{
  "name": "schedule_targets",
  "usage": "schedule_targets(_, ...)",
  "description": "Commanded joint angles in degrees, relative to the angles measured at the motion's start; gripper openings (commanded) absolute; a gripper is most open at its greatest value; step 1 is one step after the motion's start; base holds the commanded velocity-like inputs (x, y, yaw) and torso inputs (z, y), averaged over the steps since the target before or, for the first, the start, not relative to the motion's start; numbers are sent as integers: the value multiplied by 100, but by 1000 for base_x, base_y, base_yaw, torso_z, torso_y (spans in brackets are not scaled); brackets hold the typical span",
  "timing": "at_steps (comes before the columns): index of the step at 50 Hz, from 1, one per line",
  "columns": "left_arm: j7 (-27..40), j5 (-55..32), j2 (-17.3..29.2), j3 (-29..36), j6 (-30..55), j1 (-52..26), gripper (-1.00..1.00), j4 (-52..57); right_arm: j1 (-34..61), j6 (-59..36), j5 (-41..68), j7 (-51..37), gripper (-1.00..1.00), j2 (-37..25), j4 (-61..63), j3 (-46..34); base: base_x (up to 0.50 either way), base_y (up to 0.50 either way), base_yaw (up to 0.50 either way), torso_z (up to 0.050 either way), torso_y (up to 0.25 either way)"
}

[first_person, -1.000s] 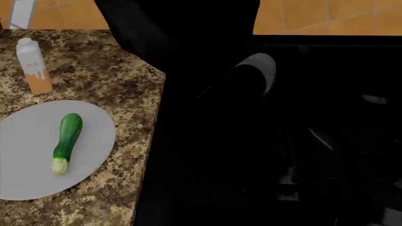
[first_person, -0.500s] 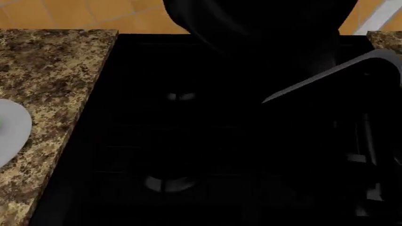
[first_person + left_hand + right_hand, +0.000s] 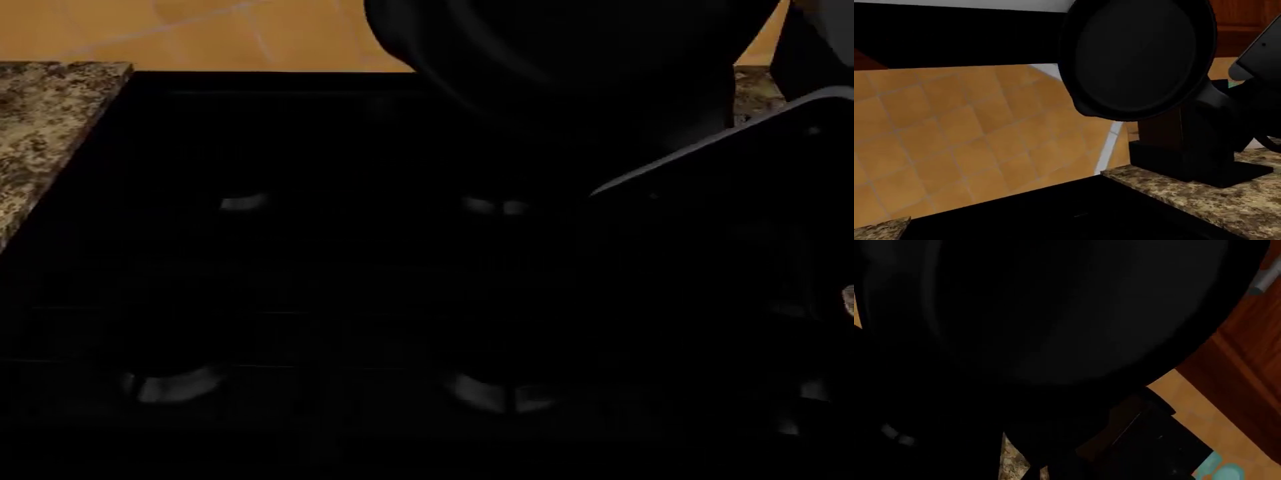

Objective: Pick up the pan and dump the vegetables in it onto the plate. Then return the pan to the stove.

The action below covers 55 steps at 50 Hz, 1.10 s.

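Note:
The pan [image 3: 1141, 55] is a round black skillet held up in the air and tilted, above the back of the stove [image 3: 334, 300]. It also shows at the top of the head view [image 3: 574, 50] and fills the right wrist view [image 3: 1054, 310]. Its handle runs down to my right gripper [image 3: 1234, 95], which is shut on it; the fingers are lost in the dark. The stove's silvery burner caps [image 3: 497, 207] show below. The zucchini and the plate are out of view. My left gripper cannot be made out in any view.
Speckled brown counter lies left of the stove [image 3: 54, 130] and right of it [image 3: 1187, 195]. A black block [image 3: 1187, 150] stands on the right counter beside the pan. An orange tiled wall [image 3: 954, 135] runs behind.
The head view has swung right: the plate with the zucchini and the milk carton have left the view, and the stove now fills it. The pan stays held up.

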State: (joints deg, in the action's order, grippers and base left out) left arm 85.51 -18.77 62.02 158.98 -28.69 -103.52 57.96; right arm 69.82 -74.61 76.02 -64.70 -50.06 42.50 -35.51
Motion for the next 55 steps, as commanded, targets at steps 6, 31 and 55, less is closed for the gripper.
schedule_targets(6, -366, 18, -18, -178, -330, 190, 100, -44, -229, 488, -672, 644, -100, 204, -226, 165, 0, -500, 0, 0, 2)
schedule_targets(31, -436, 12, 138, -378, -356, 349, 100, -157, -27, 880, 2633, 687, -100, -303, -1209, 798, 0, 0, 0, 1, 2)
schedule_targets(55, -562, 17, 205, -537, -375, 474, 100, -195, 1091, 820, 5208, 674, -100, 78, -3324, 5, 0, 0, 0, 0, 2)
